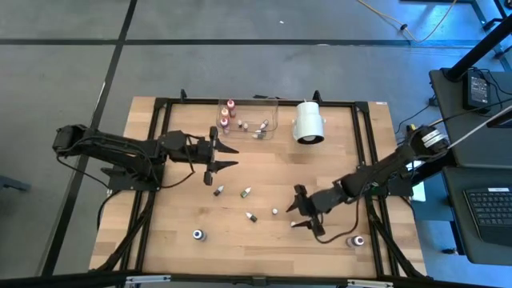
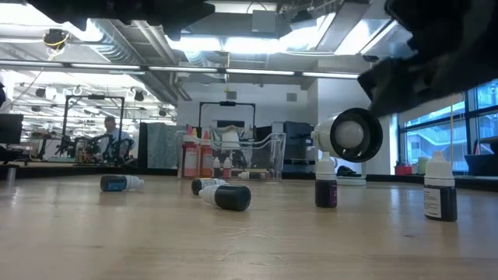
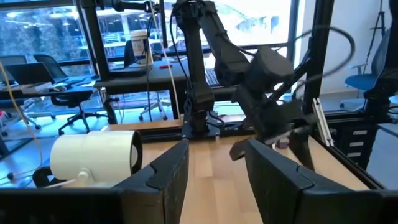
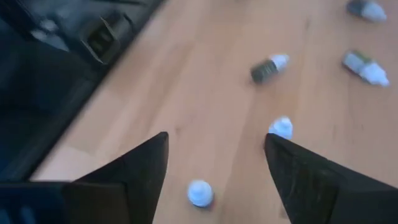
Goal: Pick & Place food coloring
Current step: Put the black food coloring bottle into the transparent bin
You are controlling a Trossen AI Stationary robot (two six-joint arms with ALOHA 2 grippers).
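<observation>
Food coloring bottles (image 1: 246, 193) lie scattered over the wooden table (image 1: 264, 248), some upright, some tipped over. More stand in the clear plastic tray (image 1: 272, 112) at the far edge, beside a white cylinder (image 1: 309, 122) lying on its side. Nearer me, the right gripper (image 1: 299, 213) hangs just above the boards with its fingers spread and empty, one small bottle (image 4: 200, 193) between them. Farther back, the left gripper (image 1: 226, 156) hovers near the tray, fingers partly apart, holding nothing.
</observation>
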